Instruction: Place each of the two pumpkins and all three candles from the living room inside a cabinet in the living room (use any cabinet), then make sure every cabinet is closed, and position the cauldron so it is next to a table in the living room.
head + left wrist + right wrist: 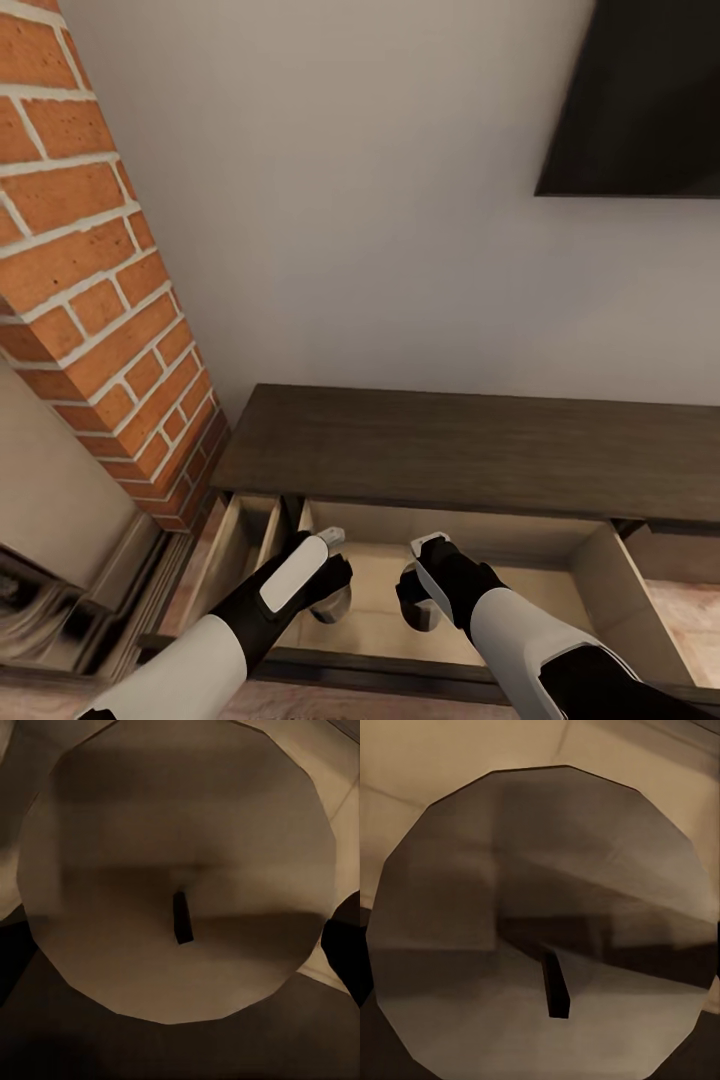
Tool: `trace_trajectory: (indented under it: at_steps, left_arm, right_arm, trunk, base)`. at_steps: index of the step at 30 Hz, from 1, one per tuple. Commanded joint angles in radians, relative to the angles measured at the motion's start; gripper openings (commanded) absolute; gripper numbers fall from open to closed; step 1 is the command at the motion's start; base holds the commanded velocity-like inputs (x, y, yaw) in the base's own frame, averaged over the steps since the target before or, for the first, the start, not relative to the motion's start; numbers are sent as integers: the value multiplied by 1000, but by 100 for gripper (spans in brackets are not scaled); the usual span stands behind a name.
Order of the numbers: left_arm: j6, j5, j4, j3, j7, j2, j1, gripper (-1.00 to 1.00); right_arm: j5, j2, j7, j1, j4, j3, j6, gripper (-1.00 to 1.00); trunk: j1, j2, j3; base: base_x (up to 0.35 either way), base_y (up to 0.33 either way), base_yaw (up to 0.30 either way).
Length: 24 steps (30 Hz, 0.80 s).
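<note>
Both arms reach into the open cabinet: the left gripper clasps one candle, the right gripper clasps another candle, both near its front edge. Neither is released yet.

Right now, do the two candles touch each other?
Apart. The head view shows the left candle and the right candle with a strip of pale drawer floor between them.

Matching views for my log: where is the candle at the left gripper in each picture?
Head: candle, low centre-left, under the left gripper.
Left wrist: its round top with wick, centre.
Right wrist: the other candle, at the right gripper.
Shared: the cabinet, its pale inside.
</note>
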State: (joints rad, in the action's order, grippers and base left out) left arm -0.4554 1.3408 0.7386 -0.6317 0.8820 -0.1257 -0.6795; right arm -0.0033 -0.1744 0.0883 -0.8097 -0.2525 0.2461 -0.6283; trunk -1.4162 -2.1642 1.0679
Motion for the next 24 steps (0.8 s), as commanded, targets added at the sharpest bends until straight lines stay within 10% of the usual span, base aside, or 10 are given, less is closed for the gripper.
trace_trajectory:
  at_steps: [1, 9, 24]
  left_arm:
    - [0, 0, -2, -2, -1, 0, 0, -100]
    - [2, 1, 7, -82, -4, 0, 0, -100]
    - [3, 1, 7, -86, -3, 0, 0, -100]
  right_arm:
    - [-3, 0, 2, 0, 1, 0, 1, -100]
    - [-3, 0, 4, 0, 1, -1, 1, -100]
    - [-3, 0, 3, 0, 3, -1, -2, -100]
  trunk:
    - [0, 0, 1]
    - [0, 0, 10]
    - [0, 0, -3]
  base:
    - [0, 0, 147]
    - [0, 0, 124]
    - [0, 0, -148]
